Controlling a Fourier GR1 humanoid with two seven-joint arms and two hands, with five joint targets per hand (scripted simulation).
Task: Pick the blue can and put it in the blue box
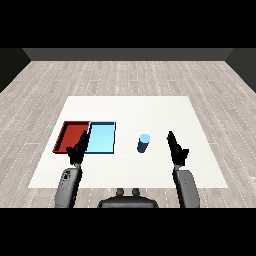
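blue can (143, 143) upright on desk (150, 110), right of light blue tray (102, 138) | right hand (176, 149) near can, fingers straight, holding nothing | left hand (78, 148) fingers straight, over trays' near edge

Two grey rounded forearms, black left hand (78, 150), black right hand (176, 148)

- Matt white table (150, 107), smooth, under both hands.
- Pale wood-plank floor (125, 75) beyond.
- Smooth blue can (143, 143) left of right hand (176, 150).
- Flat-coloured, unglossed trays (102, 137) by left hand (79, 149).
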